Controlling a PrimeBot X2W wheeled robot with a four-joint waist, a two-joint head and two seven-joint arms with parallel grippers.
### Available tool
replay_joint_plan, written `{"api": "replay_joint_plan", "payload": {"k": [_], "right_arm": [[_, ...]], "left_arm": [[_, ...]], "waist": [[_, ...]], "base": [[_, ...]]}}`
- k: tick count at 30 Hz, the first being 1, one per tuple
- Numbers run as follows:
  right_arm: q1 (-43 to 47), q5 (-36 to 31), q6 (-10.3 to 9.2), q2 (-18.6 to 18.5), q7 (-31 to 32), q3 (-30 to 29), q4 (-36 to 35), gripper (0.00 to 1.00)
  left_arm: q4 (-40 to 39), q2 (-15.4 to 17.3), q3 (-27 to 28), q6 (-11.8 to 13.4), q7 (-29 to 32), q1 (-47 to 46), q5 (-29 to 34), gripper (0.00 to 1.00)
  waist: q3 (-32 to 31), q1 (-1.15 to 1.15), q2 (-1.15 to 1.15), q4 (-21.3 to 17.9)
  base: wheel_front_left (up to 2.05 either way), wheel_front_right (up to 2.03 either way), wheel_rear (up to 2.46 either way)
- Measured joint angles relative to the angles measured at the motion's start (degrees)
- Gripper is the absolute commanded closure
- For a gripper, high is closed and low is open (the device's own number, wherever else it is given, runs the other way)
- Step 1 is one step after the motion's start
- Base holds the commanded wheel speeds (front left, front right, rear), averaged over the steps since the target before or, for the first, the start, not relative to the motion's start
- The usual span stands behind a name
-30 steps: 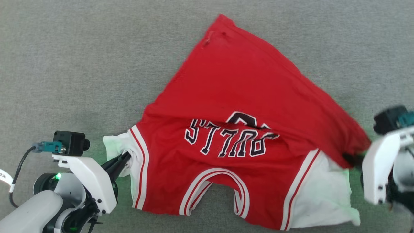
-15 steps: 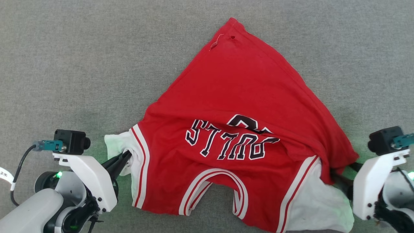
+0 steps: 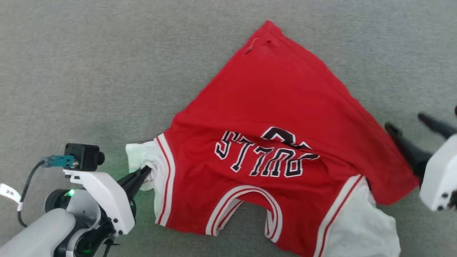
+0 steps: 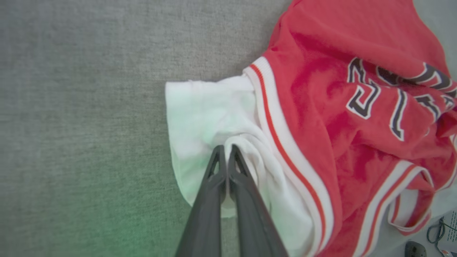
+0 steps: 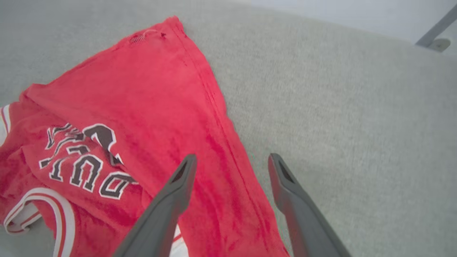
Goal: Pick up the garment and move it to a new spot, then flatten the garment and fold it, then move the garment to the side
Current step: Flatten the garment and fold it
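The red jersey (image 3: pixel 282 117) lies crumpled on the grey surface, collar toward me, its black white-outlined lettering (image 3: pixel 266 159) upside down. Its red body narrows to a point at the far end. My left gripper (image 3: pixel 146 170) is shut on the white left sleeve (image 4: pixel 210 117), pinching a fold of it. At the jersey's right edge my right gripper (image 3: pixel 405 123) hangs open above the red side hem (image 5: pixel 228 142), its two fingers spread with nothing between them. The white right sleeve (image 3: pixel 360 228) lies bunched at the lower right.
Grey felt-like cloth (image 3: pixel 89 71) covers the work surface on all sides of the jersey. A pale wall and a metal leg (image 5: pixel 433 30) stand beyond its far edge. Some cable and a small dark object (image 4: pixel 416 248) lie past the near edge.
My right gripper has let go of the jersey's right edge, opened and risen up beside it. The released red cloth has settled flat. The left gripper stays shut on the sleeve; the camera shifted slightly.
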Motion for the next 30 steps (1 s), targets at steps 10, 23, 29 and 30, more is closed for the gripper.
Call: {"api": "replay_joint_plan", "payload": {"k": [10,23,29,30], "right_arm": [[-18.09,0.30,0.00,-4.64,-4.97,9.68,13.57,0.00],[-40.89,1.62,0.00,-9.46,-9.84,21.86,47.37,0.00],[-45.70,2.02,0.00,-11.03,-7.15,27.19,60.61,0.00],[-45.96,2.38,-0.01,-11.07,-6.76,28.02,62.26,0.00]], "left_arm": [[0.58,-3.09,-1.59,-1.52,0.41,-1.87,1.48,1.00],[4.65,-10.94,-5.61,-5.56,2.02,-6.96,4.04,1.00],[7.34,-13.55,-6.53,-7.53,2.01,-8.20,4.43,1.00],[7.79,-13.86,-6.59,-7.64,1.98,-8.33,4.43,1.00]], "waist": [[0.39,0.00,0.00,5.77],[1.91,0.00,0.00,16.69],[3.06,0.00,0.00,20.88],[3.24,0.00,0.00,21.38]], "base": [[0.00,0.00,0.00],[0.00,0.00,0.00],[0.00,0.00,0.00],[0.00,0.00,0.00]]}}
